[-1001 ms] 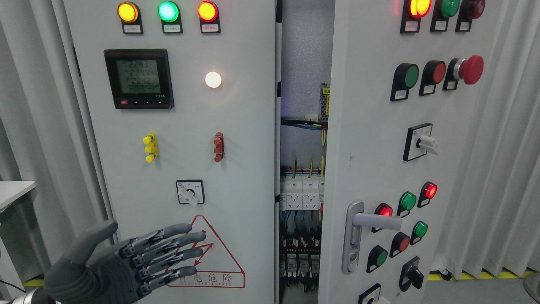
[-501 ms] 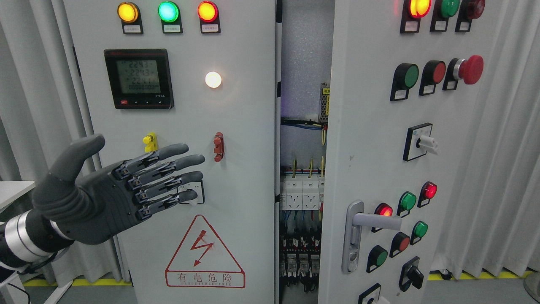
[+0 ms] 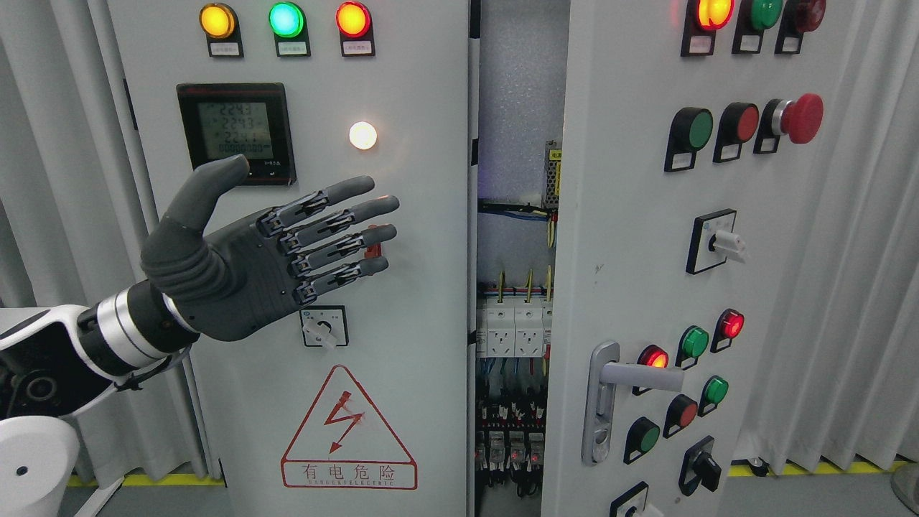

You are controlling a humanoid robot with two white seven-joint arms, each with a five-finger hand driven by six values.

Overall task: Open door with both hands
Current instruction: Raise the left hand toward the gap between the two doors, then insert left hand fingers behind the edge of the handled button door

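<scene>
One hand only — the left hand [image 3: 287,251], fingers [image 3: 337,215] spread wide and empty, points toward three o'clock at the left door [image 3: 402,359] — likely aiming for its free edge beside the gap [image 3: 513,108].

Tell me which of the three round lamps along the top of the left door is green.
The middle lamp is green; the lamps on either side of it, one left and one right, glow yellow and red.

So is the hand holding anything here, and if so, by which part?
Nothing is held. The left hand hangs in front of the left door with its fingers stretched out; no right hand is in view.
</scene>
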